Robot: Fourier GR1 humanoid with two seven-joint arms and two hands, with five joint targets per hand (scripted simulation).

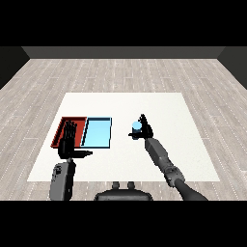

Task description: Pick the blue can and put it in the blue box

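Two trays are set side by side on the white table, the red tray touching the left edge of the light blue tray. The blue can stands well to the right of the light blue tray, not yet grasped by the open fingers of the right hand. The left hand is seen over the red tray, just left of the light blue tray, with fingers straight and released.

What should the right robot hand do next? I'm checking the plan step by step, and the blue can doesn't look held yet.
Probably close its fingers round the blue can before carrying it leftward toward the light blue tray. The right robot hand is at the can with its fingers still open, which is to the right of the tray and apart from it, so the transfer remains to be done.
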